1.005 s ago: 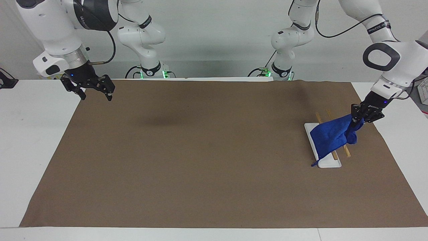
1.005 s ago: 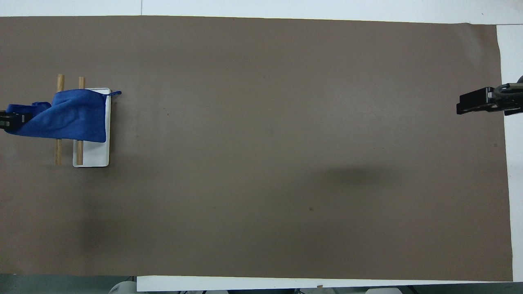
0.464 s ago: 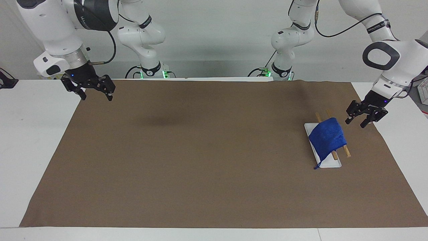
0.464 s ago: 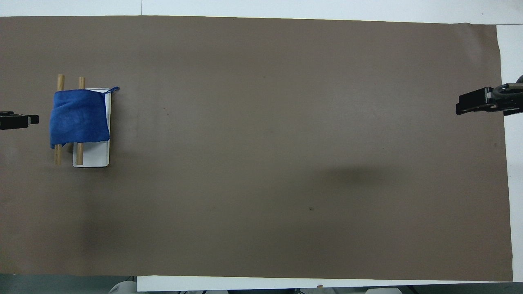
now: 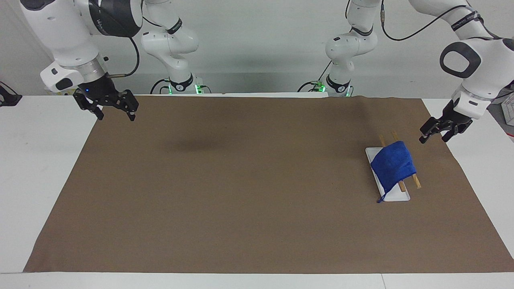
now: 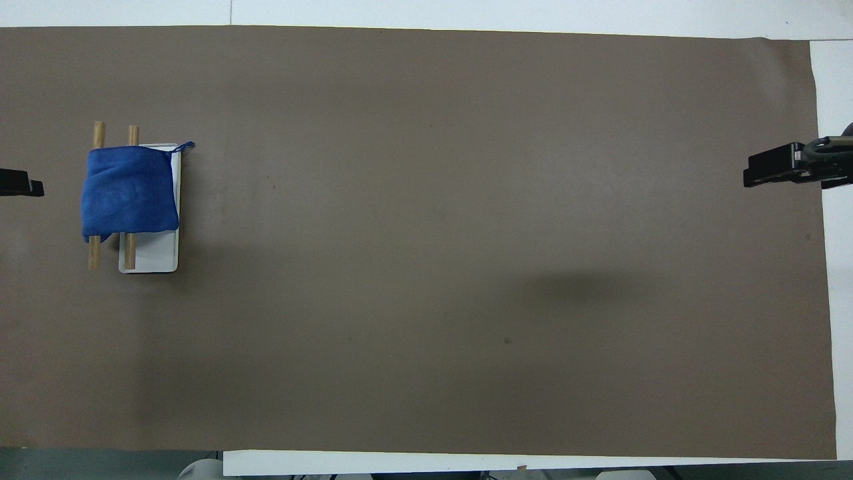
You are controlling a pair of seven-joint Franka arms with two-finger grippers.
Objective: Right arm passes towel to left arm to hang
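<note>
The towel (image 5: 392, 165) lies draped across the two wooden rails (image 6: 96, 193) of a small rack whose white base (image 6: 156, 257) sits on the brown mat (image 5: 249, 188), toward the left arm's end of the bench (image 5: 36, 160). The cloth folds over both rails and hangs down on each side, and its thin loop string (image 6: 186, 146) trails off one corner over the white base. Nothing grips it.

The left gripper (image 5: 438, 132) hangs in the air just beside the rack, over the mat's edge at that end, its jaws spread wide and empty, apart from the cloth. In the overhead view only its black tip (image 6: 20, 183) shows at the frame's edge. The right gripper (image 5: 107, 105), marked by its small blue light, hovers over the mat's corner at the right arm's end of the bench, well apart from the towel, jaws likewise wide with nothing between them; this arm waits.

Judged from how things lie, the task looks essentially done: the towel is on the rack, so both the pass and the hanging seem complete. What seems left is small, namely for the left arm to clear away from the rack and go to rest, while the cloth, which sits somewhat crooked on the rails, stays put
</note>
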